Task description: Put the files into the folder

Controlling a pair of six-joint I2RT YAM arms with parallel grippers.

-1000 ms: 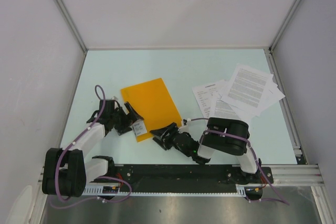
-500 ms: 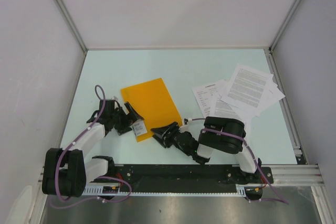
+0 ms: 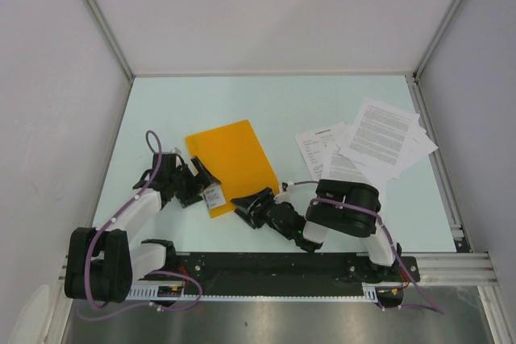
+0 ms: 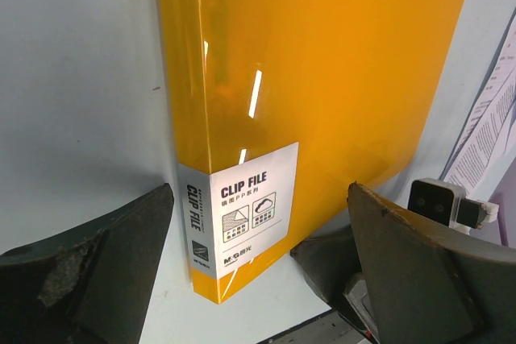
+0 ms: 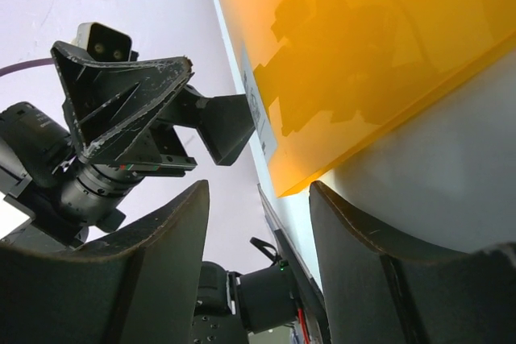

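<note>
The orange-yellow folder [image 3: 230, 160] lies closed and flat on the table left of centre, its white label [image 3: 214, 196] at the near corner. My left gripper [image 3: 199, 180] is open and straddles that labelled corner, and the left wrist view shows the label [image 4: 250, 207] between my fingertips [image 4: 153, 215]. My right gripper [image 3: 251, 203] is open and empty, low at the folder's near right edge. The right wrist view shows the folder's edge [image 5: 363, 54] just beyond the jaws. The files [image 3: 367, 144], white printed sheets, lie fanned loosely at the right, apart from both grippers.
White enclosure walls with aluminium posts ring the pale table [image 3: 282, 106]. A black rail [image 3: 274, 267] carries both arm bases at the near edge. My left gripper [image 5: 137, 110] shows close by in the right wrist view. The sheets' edge [image 4: 492, 118] shows in the left wrist view.
The right arm's elbow swayed slightly left and came back. The folder, the sheets and the left arm have not moved.
</note>
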